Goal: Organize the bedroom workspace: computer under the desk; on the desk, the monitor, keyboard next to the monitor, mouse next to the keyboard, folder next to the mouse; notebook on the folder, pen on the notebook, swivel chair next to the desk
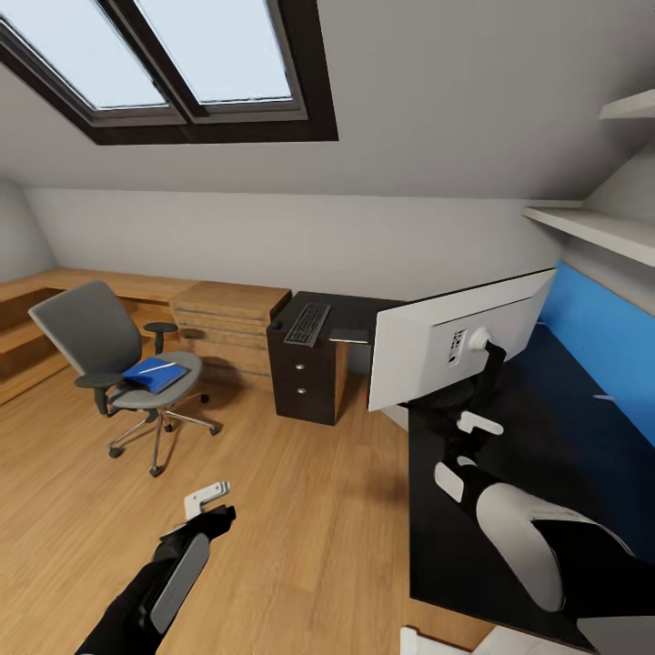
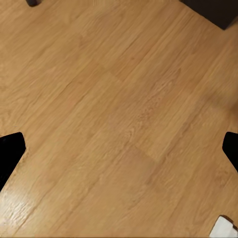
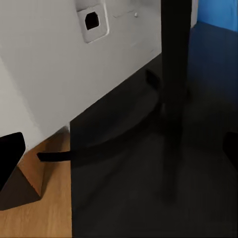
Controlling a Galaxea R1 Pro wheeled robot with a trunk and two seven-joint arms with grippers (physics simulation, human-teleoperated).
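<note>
The right gripper [image 1: 468,446] reaches toward the monitor [image 1: 437,350], whose thin stand rises just ahead of its spread fingers, likely to steady or shift the screen on the desk [image 1: 509,473]. The left gripper [image 1: 207,498] hangs idle and apart over bare floor, the folder [image 1: 155,373] well beyond it on the swivel chair [image 1: 100,350].

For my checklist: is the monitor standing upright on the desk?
Upright: the monitor stands on its stand on the desk, white back facing the camera.
</note>
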